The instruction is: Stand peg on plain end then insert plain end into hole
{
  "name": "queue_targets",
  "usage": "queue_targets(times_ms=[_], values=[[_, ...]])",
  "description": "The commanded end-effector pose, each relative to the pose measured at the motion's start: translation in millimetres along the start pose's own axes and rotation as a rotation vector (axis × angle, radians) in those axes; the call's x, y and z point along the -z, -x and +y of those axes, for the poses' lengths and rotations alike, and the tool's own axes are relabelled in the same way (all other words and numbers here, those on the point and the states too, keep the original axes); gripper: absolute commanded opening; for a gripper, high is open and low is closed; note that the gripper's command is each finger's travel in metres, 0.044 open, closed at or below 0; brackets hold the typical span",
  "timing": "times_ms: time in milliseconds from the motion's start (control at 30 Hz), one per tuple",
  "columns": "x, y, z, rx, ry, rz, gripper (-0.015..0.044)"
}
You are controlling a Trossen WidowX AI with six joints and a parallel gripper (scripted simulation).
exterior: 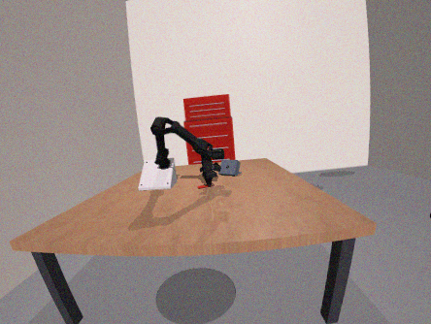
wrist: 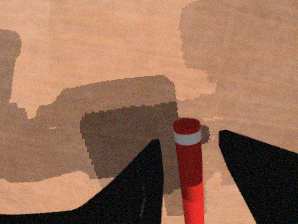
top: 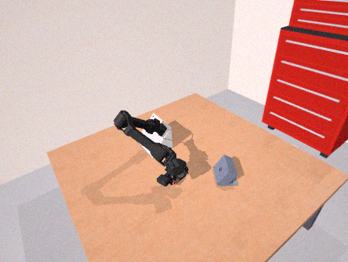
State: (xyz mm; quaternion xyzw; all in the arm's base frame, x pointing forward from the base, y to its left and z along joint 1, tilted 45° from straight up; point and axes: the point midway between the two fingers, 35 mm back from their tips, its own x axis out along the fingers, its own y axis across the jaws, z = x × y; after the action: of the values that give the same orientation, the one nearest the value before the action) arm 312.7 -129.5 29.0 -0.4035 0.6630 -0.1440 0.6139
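Observation:
The red peg point(top: 173, 182) point(exterior: 201, 186) point(wrist: 194, 200) lies on the table, with its white band near the end at the top of the wrist view; its other end is out of that view. My gripper point(top: 175, 183) point(exterior: 209, 184) point(wrist: 189, 141) is low over the peg, its fingers partly open on either side of it. In the wrist view a gap shows between the peg and each finger, wider on the right. The blue-grey sloped panel point(top: 228, 176) point(exterior: 234, 168) stands apart from the gripper, with one dark hole point(top: 220, 169) point(exterior: 228, 167) in its face.
A white sloped block point(top: 155, 137) point(exterior: 154, 177) is at the arm's base. The wooden table point(top: 129, 231) point(exterior: 272, 218) has its edges well away from the peg. A red drawer cabinet point(top: 309, 78) point(exterior: 209, 133) stands beyond the table. Arm shadows fall around the peg.

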Motion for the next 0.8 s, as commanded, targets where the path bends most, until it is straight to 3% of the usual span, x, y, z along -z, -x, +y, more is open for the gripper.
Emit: queue_targets(times_ms=[0, 267, 567, 767], values=[[-0.3, -0.4, 0.8, -0.005, 0.005, -0.003, 0.0110], [-0.3, -0.4, 0.8, -0.005, 0.005, -0.003, 0.0110], [-0.3, -0.4, 0.8, -0.005, 0.005, -0.003, 0.0050], [-0.3, -0.2, 0.8, -0.004, 0.005, -0.004, 0.0049]])
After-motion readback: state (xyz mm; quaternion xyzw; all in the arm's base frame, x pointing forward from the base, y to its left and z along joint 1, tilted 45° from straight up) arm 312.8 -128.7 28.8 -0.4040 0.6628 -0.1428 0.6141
